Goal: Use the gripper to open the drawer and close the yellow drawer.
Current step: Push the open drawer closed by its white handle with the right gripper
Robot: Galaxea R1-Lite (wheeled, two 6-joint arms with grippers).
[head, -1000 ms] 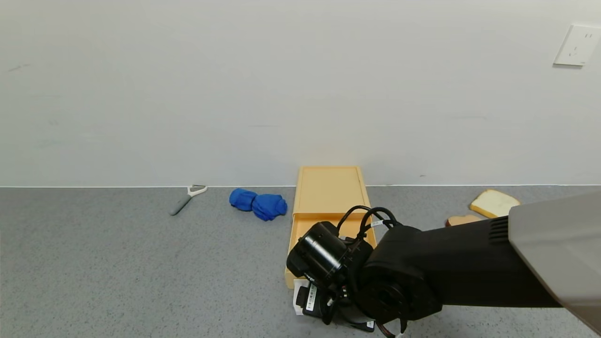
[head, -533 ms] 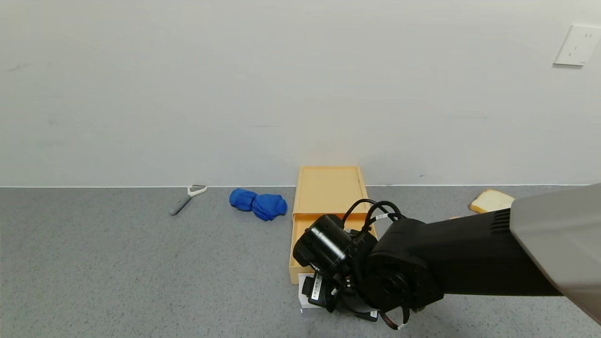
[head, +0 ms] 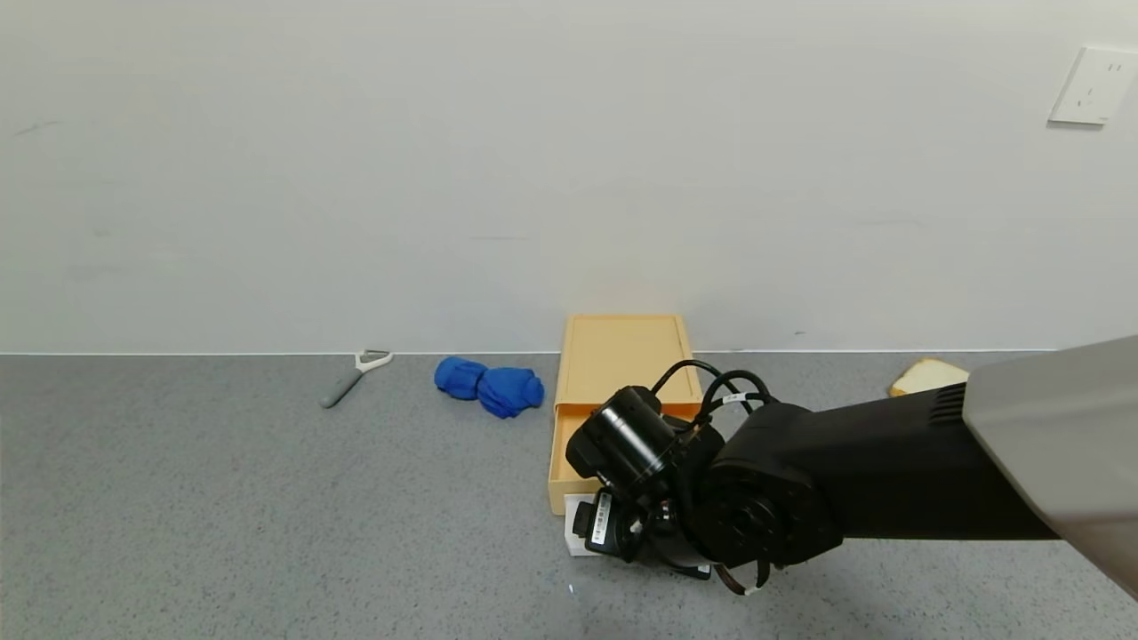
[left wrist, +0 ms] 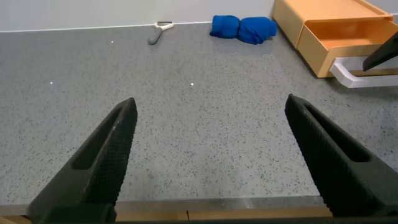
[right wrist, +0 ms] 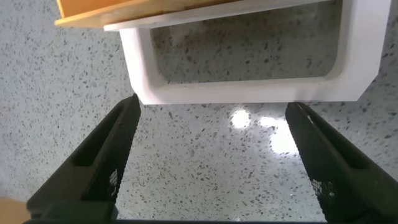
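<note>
Open worktop (head: pixel 222 516) toward left edge and front. Along back edge: peeler (head: pixel 354 375), blue cloth (head: pixel 490 386), drawer (head: pixel 569 453) part out. Bread slice (head: pixel 925 376) back right.

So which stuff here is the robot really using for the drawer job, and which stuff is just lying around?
For the job:
- drawer, partly pulled out of its yellow box
- its white handle
- right gripper, open, just in front of the handle

Just lying about:
- blue cloth
- peeler
- bread slice
- left gripper, open, parked off to the side
</note>
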